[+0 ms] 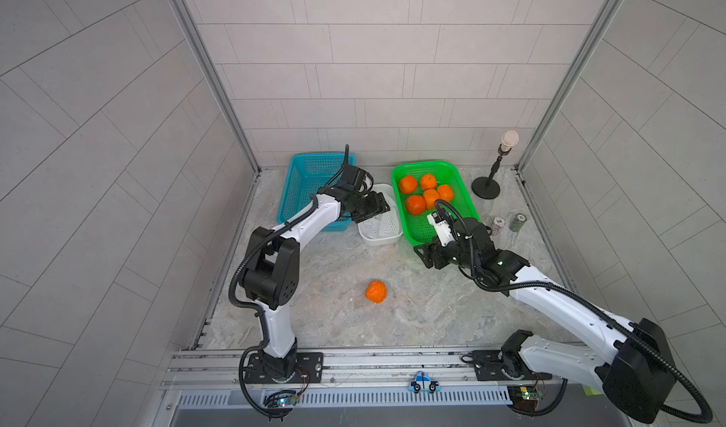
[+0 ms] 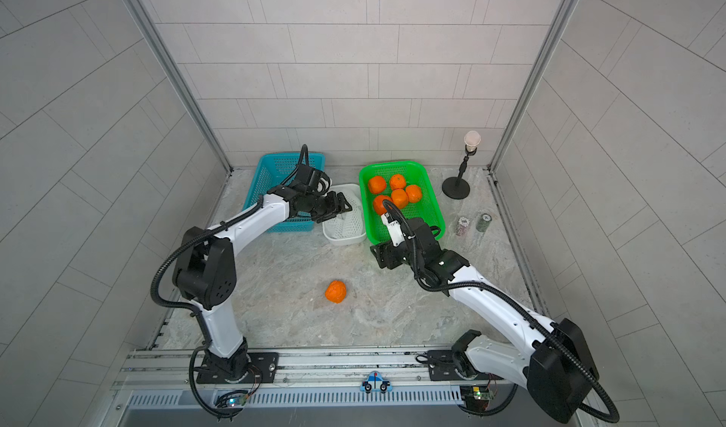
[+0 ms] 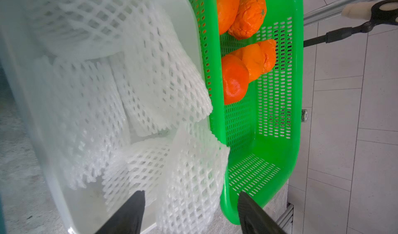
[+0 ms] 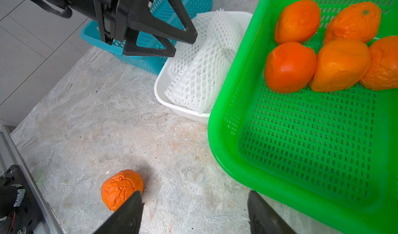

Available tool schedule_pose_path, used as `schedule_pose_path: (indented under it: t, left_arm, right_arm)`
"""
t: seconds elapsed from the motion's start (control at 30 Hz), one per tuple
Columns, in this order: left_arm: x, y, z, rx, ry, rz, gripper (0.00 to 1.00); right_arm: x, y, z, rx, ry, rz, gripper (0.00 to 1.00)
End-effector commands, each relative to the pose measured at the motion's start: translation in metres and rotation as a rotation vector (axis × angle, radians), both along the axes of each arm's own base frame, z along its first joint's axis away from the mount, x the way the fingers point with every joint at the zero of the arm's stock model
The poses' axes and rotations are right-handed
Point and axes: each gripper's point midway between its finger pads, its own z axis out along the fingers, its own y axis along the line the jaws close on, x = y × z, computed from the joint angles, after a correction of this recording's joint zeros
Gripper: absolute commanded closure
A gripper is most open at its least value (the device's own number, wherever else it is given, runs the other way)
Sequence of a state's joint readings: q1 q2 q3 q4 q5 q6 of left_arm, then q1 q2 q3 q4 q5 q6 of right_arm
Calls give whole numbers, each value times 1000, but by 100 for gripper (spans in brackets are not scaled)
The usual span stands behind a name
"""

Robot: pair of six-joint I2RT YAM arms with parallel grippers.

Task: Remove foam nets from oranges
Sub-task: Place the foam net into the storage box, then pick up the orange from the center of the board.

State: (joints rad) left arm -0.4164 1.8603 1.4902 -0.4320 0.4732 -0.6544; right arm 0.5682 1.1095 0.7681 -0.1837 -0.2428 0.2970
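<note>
While both arms reach in over the marbled desk (image 1: pixel 314 326), left arm (image 1: pixel 310 216) ends above white tub (image 1: pixel 379 241), left jaws apart, nothing clamped. In left wrist view one foam net (image 3: pixel 189 179) shows between the black fingertips (image 3: pixel 129 213), no contact visible. Right arm (image 1: pixel 550 291) ends at near corner of green basket (image 1: pixel 459 177), right jaws apart too, over bare desk, holding nothing.

Blue basket (image 1: pixel 302 185) at back, behind left arm's wrist. White tub stands between blue basket and green basket, just beside the green one. Black stand (image 1: pixel 495 165) with pale top in back corner, past green basket.

Five bare oranges (image 1: pixel 431 197) bunched in far half of green basket, touching each other, some skins wrinkled and dented. Lone orange (image 1: pixel 376 291) on desk toward front, well apart from baskets and both sets of jaws, bare, skin crumpled. In right wrist view lone orange (image 4: pixel 121 187) sits partly behind one fingertip.

Foam nets (image 4: pixel 204 60), white mesh, piled in white tub, overlapping, exact count cannot tell. The one between the fingertips leans up at tub's wall on green basket side.

Two small striped chip stacks (image 1: pixel 498 224) on desk beside green basket, close together.
</note>
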Motion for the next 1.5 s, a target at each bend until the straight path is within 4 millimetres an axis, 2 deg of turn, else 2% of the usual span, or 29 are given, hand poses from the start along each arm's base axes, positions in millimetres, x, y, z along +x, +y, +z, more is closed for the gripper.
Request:
schedule_pose_path:
  t: [0.0, 0.13, 0.37, 0.5, 0.6, 0.77, 0.93, 1.07, 1.2, 1.47]
  left_arm:
    - [1, 6, 9, 7, -46, 9, 24]
    - [1, 7, 12, 7, -62, 9, 24]
    - [-1, 15, 32, 17, -139, 22, 24]
    - [-10, 27, 41, 46, -183, 51, 22]
    - [-23, 39, 44, 78, -210, 66, 20]
    - [-55, 60, 36, 163, -238, 94, 12]
    - [-91, 81, 17, 245, -243, 110, 0]
    - [-113, 104, 0, 321, -245, 139, 0]
    - [-133, 127, -13, 392, -241, 165, 0]
    - [-161, 153, -33, 443, -200, 226, 0]
  right_arm:
    - [-1, 0, 15, 21, -35, -5, 22]
    - [-3, -1, 14, 16, -32, -6, 22]
    - [-6, 0, 12, -1, -31, 5, 24]
    - [-15, 9, 12, -38, -99, 97, 24]
    - [-33, 28, 13, -68, -198, 253, 24]
    - [-72, 64, -2, -151, -345, 544, 22]
    - [-93, 93, -31, -215, -323, 683, 19]
    - [-97, 110, -50, -212, -332, 711, 15]
    - [-91, 118, -67, -233, -301, 706, 13]
    - [-82, 131, -86, -246, -270, 701, 11]
